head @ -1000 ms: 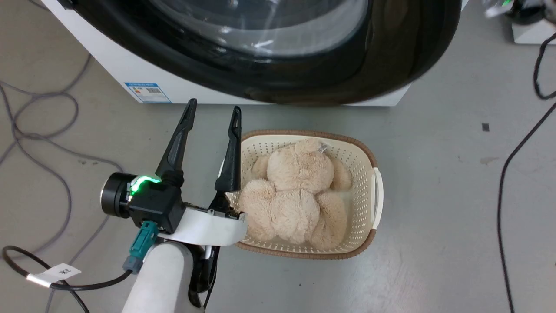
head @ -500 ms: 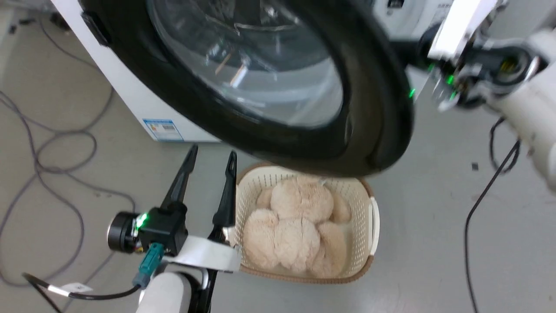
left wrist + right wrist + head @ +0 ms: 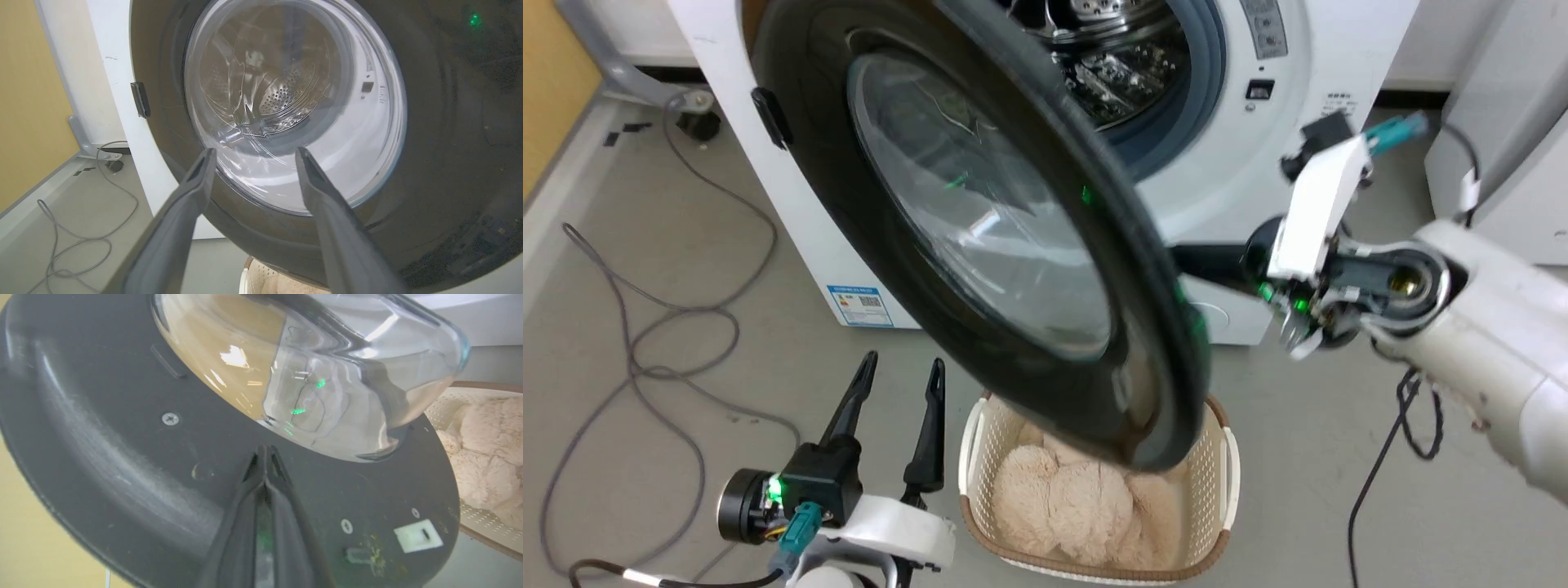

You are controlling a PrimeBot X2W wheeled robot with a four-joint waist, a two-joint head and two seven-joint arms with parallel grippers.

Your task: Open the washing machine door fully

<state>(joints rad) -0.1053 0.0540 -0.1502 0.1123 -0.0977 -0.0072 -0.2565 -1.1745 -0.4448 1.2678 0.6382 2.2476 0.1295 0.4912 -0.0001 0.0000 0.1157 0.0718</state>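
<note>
The white washing machine (image 3: 1258, 155) stands at the top of the head view, its steel drum (image 3: 1111, 49) exposed. The glossy black washing machine door (image 3: 980, 245) hangs partly swung out on its left hinge, its edge turned toward me. My right gripper (image 3: 263, 451) is shut and empty, its tips pressed against the door's dark inner face (image 3: 122, 428) just below the bulging glass bowl (image 3: 310, 367). In the head view the door's rim hides those fingers, while the right wrist (image 3: 1319, 269) shows beside it. My left gripper (image 3: 898, 369) is open and low on the outer side, apart from the door (image 3: 441, 143).
A cream basket (image 3: 1225, 457) holding a beige plush toy (image 3: 1078, 506) sits on the floor right under the door's lower edge. Grey cables (image 3: 645, 343) loop on the left floor, and a black cable (image 3: 1380, 474) runs at the right. A pale cabinet (image 3: 1503, 147) stands at the right.
The head camera has tilted up, bringing the drum and right arm into view. The door has swung further out from the machine. The left gripper stays open.
</note>
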